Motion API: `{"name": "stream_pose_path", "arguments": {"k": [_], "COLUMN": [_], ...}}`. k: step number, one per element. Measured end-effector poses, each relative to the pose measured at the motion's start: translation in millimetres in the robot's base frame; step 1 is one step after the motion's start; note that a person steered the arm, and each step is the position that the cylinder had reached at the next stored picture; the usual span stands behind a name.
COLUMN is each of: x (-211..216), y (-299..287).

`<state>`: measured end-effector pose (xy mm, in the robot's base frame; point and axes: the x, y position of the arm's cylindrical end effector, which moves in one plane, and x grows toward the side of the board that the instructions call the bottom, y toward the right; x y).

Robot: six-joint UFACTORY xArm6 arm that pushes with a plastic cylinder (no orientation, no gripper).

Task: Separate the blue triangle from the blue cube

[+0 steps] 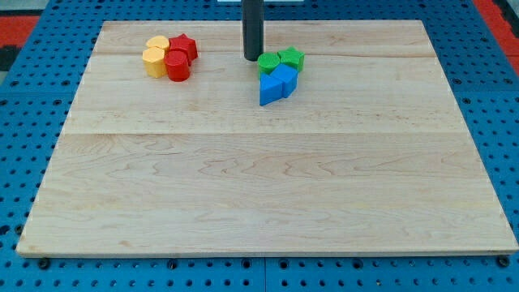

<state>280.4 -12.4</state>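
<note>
The wooden board (pixel 268 186) fills most of the view, a pale plank top lying on a blue pegboard (pixel 24 162) that shows around its edges. My rod (pixel 253 24) comes down from the view's top, and there is no claw on it to stand apart or together: it is a plain dark shaft that holds nothing. My tip (pixel 252 58) rests on the board just to the view's left of the green cylinder (pixel 268 62), very close to it; whether the two touch cannot be told.

The green cylinder sits beside a green star (pixel 292 58) on the view's right. Directly below those two greens lie the task's blocks: the blue triangle (pixel 270 90) towards the view's left and bottom, and the blue cube (pixel 288 80) pressed against it on the view's right. The four form one tight cluster near the board's top centre.

Well apart, towards the view's top left, is a second cluster: a red star (pixel 184 46), a red cylinder (pixel 178 66), and two yellow blocks (pixel 154 55) whose shapes are hard to make out
</note>
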Motion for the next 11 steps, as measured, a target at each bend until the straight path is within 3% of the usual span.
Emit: {"name": "stream_pose_path", "arguments": {"k": [3, 4, 5, 6, 7, 8, 9, 11], "x": [15.7, 70.0, 108.7, 101.2, 55.9, 37.4, 37.9, 13.5], "y": [-25.6, -55.0, -7.4, 63.0, 69.8, 70.9, 98.8, 64.8]}}
